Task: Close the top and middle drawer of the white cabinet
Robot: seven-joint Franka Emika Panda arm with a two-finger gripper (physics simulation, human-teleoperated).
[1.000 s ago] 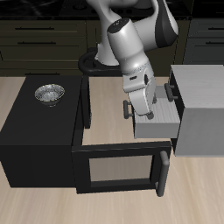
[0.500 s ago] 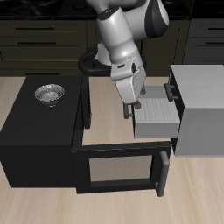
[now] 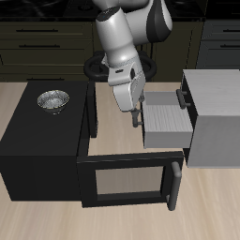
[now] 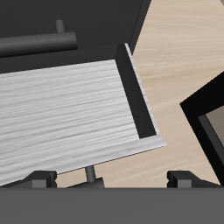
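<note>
Beside the white cabinet (image 3: 222,117), its pulled-out drawer (image 3: 168,123) points toward the spread, empty tool (image 3: 137,114).

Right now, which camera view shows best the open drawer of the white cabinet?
The exterior view: it shows the open drawer whole, pulled out from the white cabinet, beside the end effector. The wrist view shows only its bare floor and one corner.
</note>
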